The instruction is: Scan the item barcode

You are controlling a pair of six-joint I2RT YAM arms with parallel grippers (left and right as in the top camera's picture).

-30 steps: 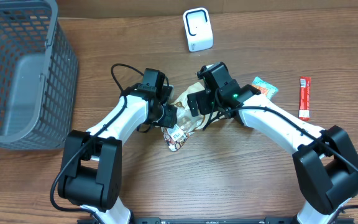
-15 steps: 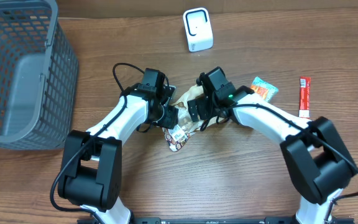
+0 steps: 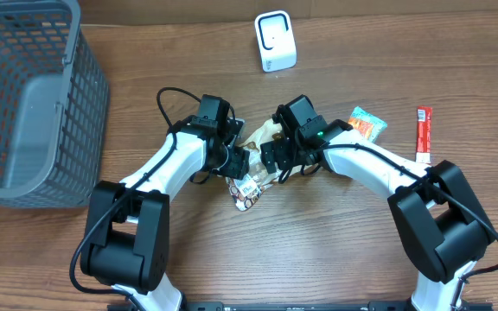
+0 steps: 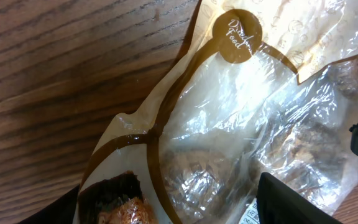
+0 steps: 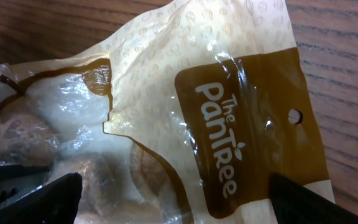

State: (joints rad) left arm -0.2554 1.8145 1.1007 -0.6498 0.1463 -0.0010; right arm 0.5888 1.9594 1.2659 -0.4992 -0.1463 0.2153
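Note:
The item is a clear and brown "The PanTree" bag of dried food (image 3: 247,192) lying on the wooden table between both arms. It fills the left wrist view (image 4: 241,118) and the right wrist view (image 5: 166,74). My left gripper (image 3: 237,161) is at the bag's left side and stands open (image 4: 166,196), its fingers on either side of the plastic. From the right, my right gripper (image 3: 273,157) stands wide open (image 5: 176,186) over the bag's brown printed end. The white scanner (image 3: 275,41) stands at the back of the table. What looks like a barcode label shows on the bag by my left gripper.
A grey mesh basket (image 3: 24,104) takes up the far left. An orange and green snack packet (image 3: 367,123) and a red stick packet (image 3: 423,135) lie at the right. The left arm's black cable (image 3: 167,99) loops behind its wrist.
The right gripper has moved a little lower, closer over the bag. The left gripper's fingers have spread somewhat wider. The bag stays where it was.

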